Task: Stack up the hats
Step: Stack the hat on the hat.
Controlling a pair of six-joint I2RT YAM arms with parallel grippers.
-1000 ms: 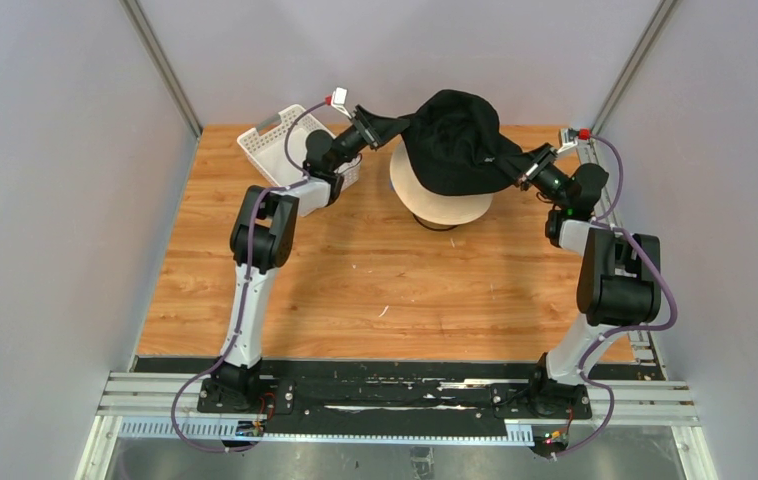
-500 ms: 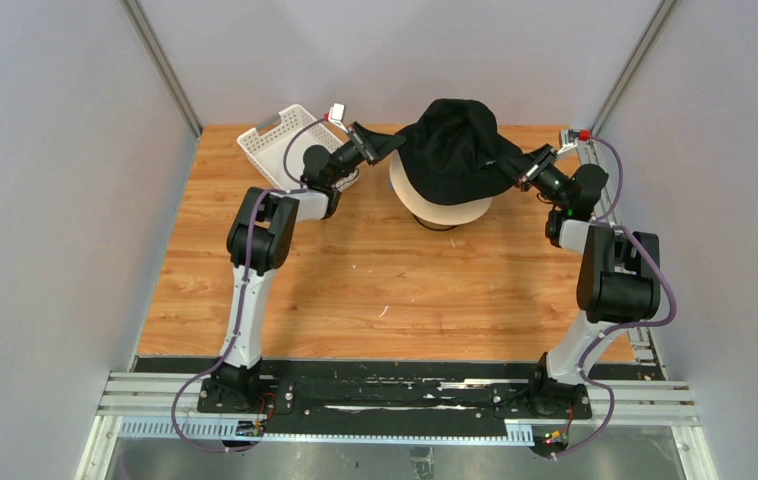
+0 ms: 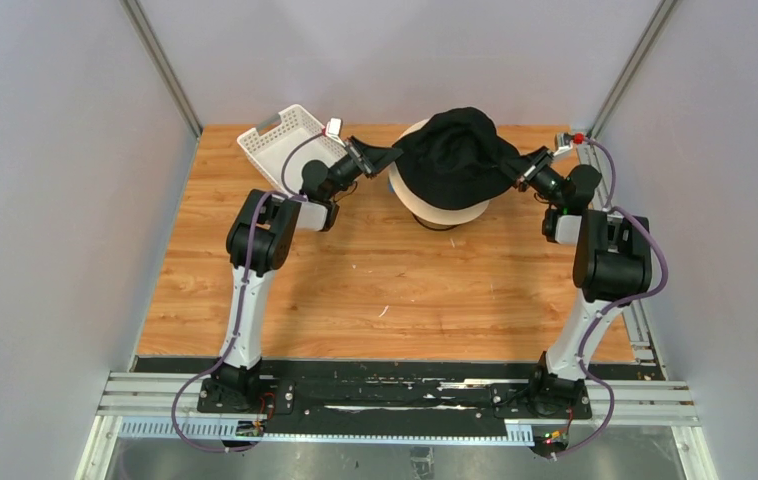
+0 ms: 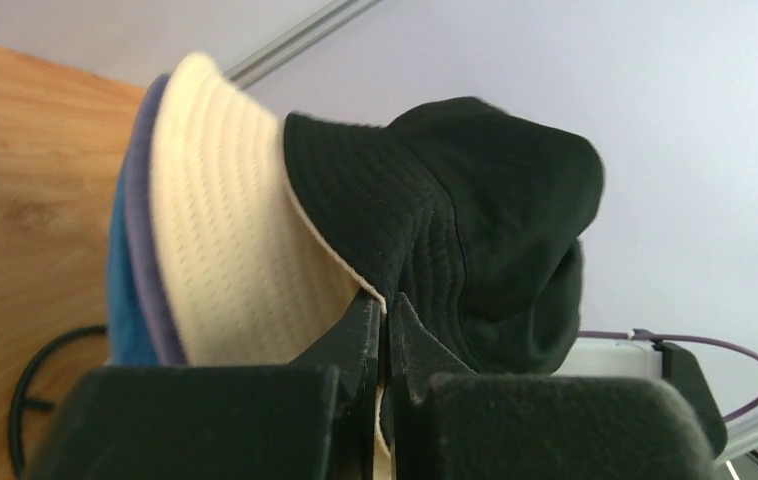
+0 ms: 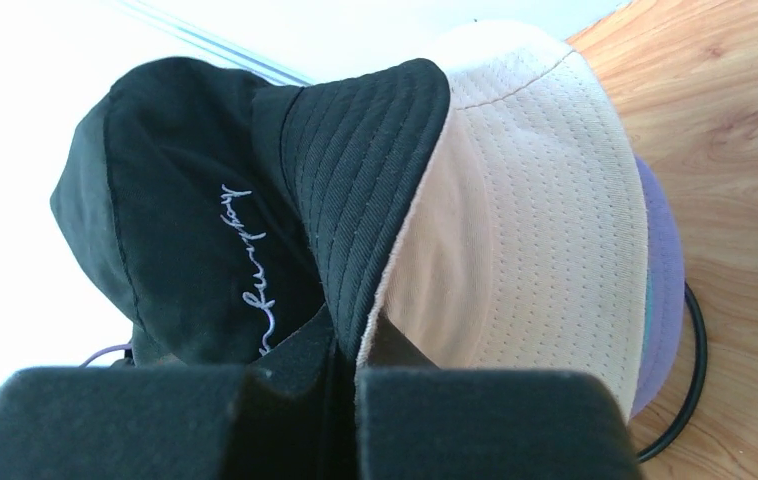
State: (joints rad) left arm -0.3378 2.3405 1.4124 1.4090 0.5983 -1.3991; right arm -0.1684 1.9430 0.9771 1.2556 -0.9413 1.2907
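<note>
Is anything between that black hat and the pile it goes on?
Nothing visible. The black hat, pinched at its brim by the left gripper and right gripper, is right over the beige hat topping the stack.

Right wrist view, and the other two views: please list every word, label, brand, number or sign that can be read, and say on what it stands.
Black hat: one pale embroidered word in cursive, running sideways along the crown; the script is too small and stylised to read with certainty.
Beige hat: no text visible.
White basket: no text visible.
Nothing else readable appears in any view.
</note>
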